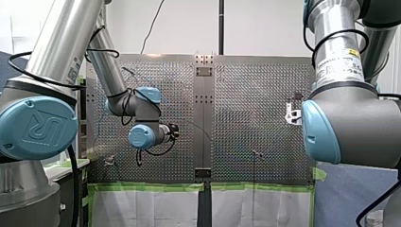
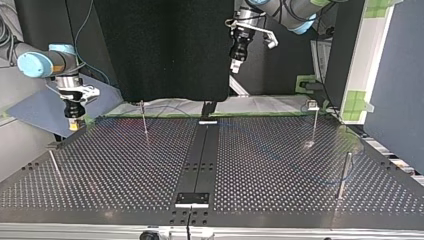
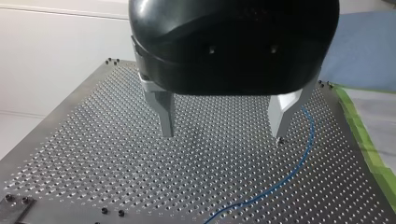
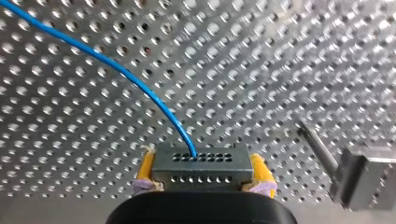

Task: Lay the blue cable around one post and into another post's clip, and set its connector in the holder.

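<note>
Connector [image 4: 201,165], pinched between the yellow fingers of my right gripper [image 4: 203,170] near a desk [image 2: 125,175] corner; blue cable [image 4: 116,70] trails loose across the desk. My left gripper [image 3: 223,133], fingers spread, holds nothing. By my judgement no post [image 2: 144,122] is rounded yet, and clipping and seating are still to do.

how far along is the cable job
Done: little; the blue cable lies loose on the table. In hand: the connector, clamped between the yellow pads of my right claw; my left claw hangs open, empty. Left: all the routing, and seating the connector.
</note>
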